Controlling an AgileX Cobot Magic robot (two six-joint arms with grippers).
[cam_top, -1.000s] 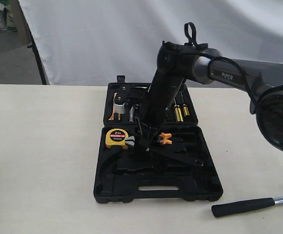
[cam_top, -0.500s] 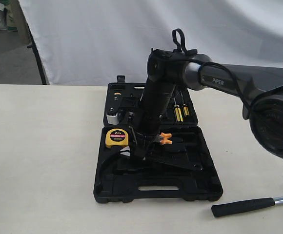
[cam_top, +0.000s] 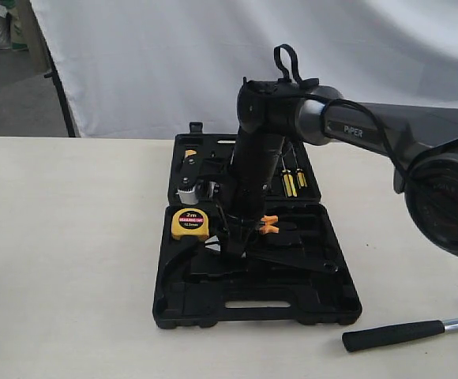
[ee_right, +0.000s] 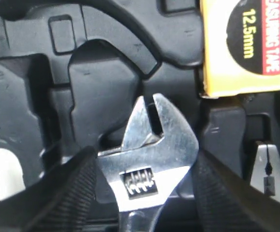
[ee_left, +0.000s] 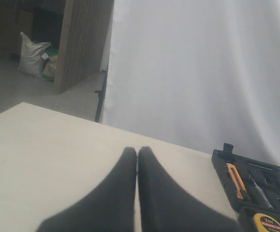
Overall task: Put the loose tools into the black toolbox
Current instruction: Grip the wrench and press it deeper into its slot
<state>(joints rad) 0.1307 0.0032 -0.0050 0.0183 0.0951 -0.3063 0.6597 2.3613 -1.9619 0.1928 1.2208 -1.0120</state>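
Beyond, white curtain [cam_top: 134,63], beige table [cam_top: 63,260]; right pincer [ee_right: 145,162] pinches wrench [ee_right: 154,140] over toolbox [cam_top: 253,304], tape measure [cam_top: 189,224] beside it; left pincer [ee_left: 137,154] pressed together.

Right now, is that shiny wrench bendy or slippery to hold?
Probably stiff and heavyish: the silver wrench looks like solid metal. Its polished sides may slip, though the ribbed fingers flanking it should help.

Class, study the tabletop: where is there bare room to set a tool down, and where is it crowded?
Bare: the wide table left of the black toolbox, and the strip before its handle edge. Crowded: the front right, where the hammer lies, and inside by the yellow tape measure, where the right gripper grips the wrench.
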